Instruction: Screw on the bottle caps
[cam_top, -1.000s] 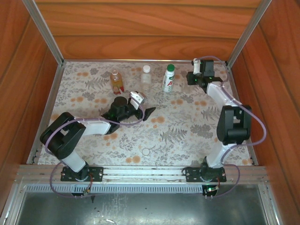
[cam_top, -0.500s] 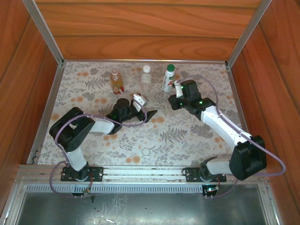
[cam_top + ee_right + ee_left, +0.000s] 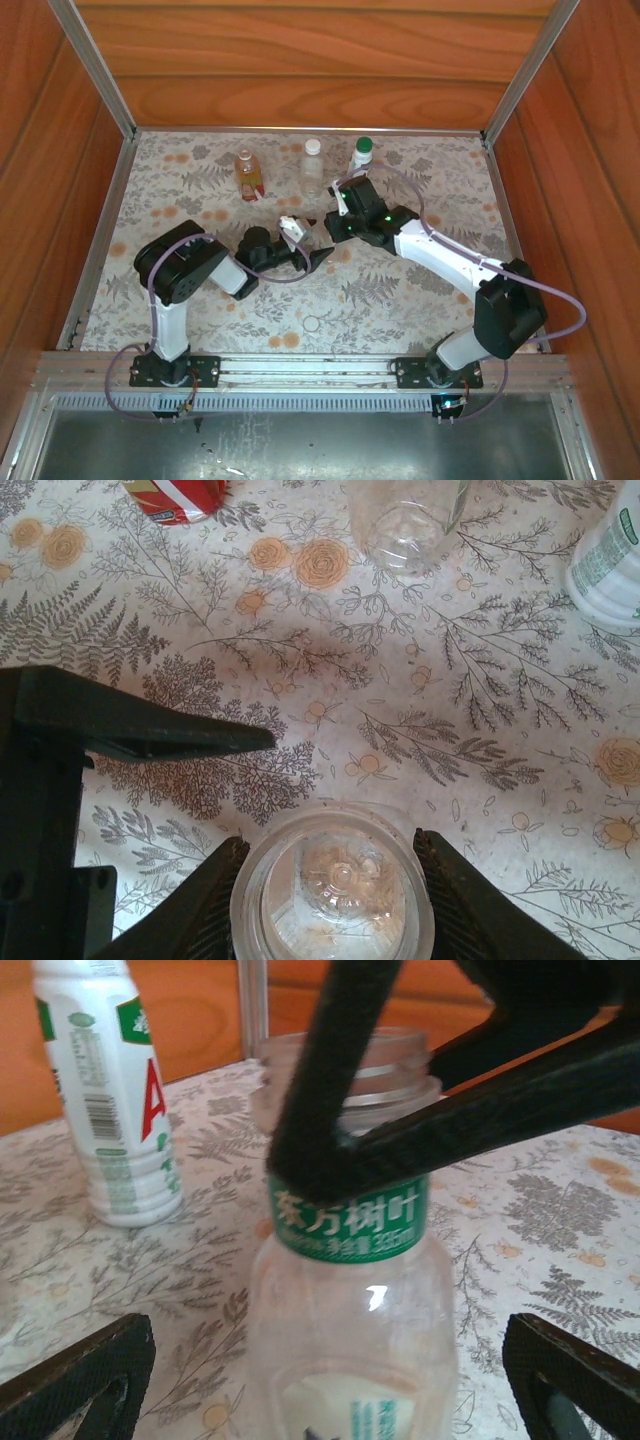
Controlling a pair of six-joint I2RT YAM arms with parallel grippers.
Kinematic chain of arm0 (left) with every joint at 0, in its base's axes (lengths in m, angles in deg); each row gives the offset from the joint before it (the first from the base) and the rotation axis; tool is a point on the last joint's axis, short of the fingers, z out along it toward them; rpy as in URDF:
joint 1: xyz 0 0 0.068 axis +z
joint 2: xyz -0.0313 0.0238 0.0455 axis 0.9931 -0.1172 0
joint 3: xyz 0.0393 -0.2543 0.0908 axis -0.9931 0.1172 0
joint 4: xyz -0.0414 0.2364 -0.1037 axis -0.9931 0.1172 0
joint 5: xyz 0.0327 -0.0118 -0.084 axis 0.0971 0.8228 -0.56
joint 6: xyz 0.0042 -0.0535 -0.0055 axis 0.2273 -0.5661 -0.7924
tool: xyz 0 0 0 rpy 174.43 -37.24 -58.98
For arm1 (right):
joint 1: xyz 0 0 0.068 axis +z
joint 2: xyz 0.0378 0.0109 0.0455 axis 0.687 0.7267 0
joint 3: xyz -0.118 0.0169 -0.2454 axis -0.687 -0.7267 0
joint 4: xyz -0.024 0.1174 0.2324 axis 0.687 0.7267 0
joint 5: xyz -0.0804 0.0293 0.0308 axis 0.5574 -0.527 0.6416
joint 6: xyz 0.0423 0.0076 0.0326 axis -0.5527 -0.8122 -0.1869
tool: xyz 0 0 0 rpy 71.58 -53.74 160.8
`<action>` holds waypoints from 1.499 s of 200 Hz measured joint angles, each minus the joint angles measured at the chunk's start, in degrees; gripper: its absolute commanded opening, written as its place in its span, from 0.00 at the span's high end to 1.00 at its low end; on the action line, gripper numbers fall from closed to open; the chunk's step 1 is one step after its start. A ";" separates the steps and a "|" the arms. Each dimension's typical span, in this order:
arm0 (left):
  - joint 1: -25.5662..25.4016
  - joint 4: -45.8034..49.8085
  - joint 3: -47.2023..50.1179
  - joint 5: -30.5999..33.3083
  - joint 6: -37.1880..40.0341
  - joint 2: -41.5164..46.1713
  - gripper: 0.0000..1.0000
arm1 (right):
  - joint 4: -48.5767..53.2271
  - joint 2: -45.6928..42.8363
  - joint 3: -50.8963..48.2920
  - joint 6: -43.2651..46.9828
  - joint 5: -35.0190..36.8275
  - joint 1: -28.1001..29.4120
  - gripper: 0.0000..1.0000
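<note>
A clear bottle [image 3: 350, 1300] with a green label band stands on the flowered table, its mouth [image 3: 332, 880] open and uncapped. My right gripper [image 3: 332, 895] is shut on its neck from above, a finger [image 3: 320, 1090] on each side of it. My left gripper [image 3: 330, 1380] is open, with its fingertips wide on either side of the bottle's body and not touching it. In the top view the two grippers meet at mid-table, right [image 3: 335, 222] over left [image 3: 312, 248]. At the back stand an amber bottle [image 3: 248, 172], a small clear bottle [image 3: 313, 168] with a white cap [image 3: 313, 146], and a white bottle [image 3: 360, 160] with a green cap [image 3: 363, 144].
Wooden walls and a metal frame [image 3: 100, 230] close in the table on three sides. The white bottle [image 3: 105, 1100] stands close behind and left of the held bottle. The amber bottle's red label [image 3: 175, 495] and the small clear bottle [image 3: 405, 520] lie just beyond the right gripper.
My right arm has swung from the back right corner to mid-table with its gripper already closed on the clear bottle's neck. The left arm has drawn back a little, its gripper still wide.
</note>
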 measured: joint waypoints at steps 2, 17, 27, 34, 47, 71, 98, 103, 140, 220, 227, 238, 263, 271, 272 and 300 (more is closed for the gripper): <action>0.00 -0.09 -0.13 -0.13 -0.02 -0.20 0.11 | -0.11 0.13 0.07 0.02 0.00 0.13 0.67; 0.00 -0.55 -1.27 -1.33 0.17 -1.68 0.16 | -0.59 0.68 0.39 -0.02 0.02 0.15 0.67; 0.02 -0.61 -1.81 -2.03 0.39 -2.45 0.17 | -0.85 0.85 0.48 -0.02 0.02 0.15 0.67; 0.02 -0.74 -2.10 -2.34 0.39 -2.86 0.18 | -0.87 0.87 0.50 -0.02 0.02 0.15 0.67; 0.02 -0.90 -2.84 -3.06 0.39 -3.82 0.20 | -0.85 0.87 0.50 -0.11 0.00 0.15 0.67; 0.22 -0.85 -4.04 -3.67 0.11 -5.38 0.28 | -0.85 0.87 0.50 -0.24 -0.02 0.15 0.67; 0.57 -0.90 -4.55 -3.82 -0.55 -5.53 0.29 | -0.87 0.87 0.50 -0.46 -0.09 0.17 0.66; 0.61 -0.90 -4.72 -3.80 -0.76 -5.55 0.29 | -0.87 0.87 0.50 -0.55 -0.15 0.17 0.66; 0.68 -1.25 -6.10 -3.82 -1.68 -6.60 0.32 | -1.03 0.92 0.50 -1.31 -0.46 0.24 0.66; 1.03 -2.03 -7.80 -5.31 -3.19 -8.52 0.45 | -1.25 0.85 0.44 -1.53 -0.35 0.22 0.43; 1.16 -2.01 -7.80 -5.40 -3.34 -8.50 0.45 | -1.64 0.52 0.07 -1.31 -0.59 0.22 0.40; 1.42 -2.05 -7.76 -5.44 -3.52 -8.50 0.45 | -2.58 -0.72 -1.07 -0.98 -1.01 0.31 0.35; 2.71 -2.54 -7.21 -5.97 -3.52 -8.44 0.45 | -6.51 -7.67 -7.02 1.25 -2.86 0.59 0.28; 3.30 -2.75 -6.80 -6.25 -3.52 -8.26 0.45 | -7.72 -10.45 -9.14 2.34 -3.98 0.66 0.26; 3.34 -2.75 -6.75 -6.29 -3.52 -8.24 0.45 | -7.87 -10.95 -9.53 2.56 -4.17 0.68 0.25; 6.08 -2.89 -5.38 -8.22 -3.52 -7.32 0.45 | -9.51 -17.94 -15.32 8.22 -7.93 2.12 0.22</action>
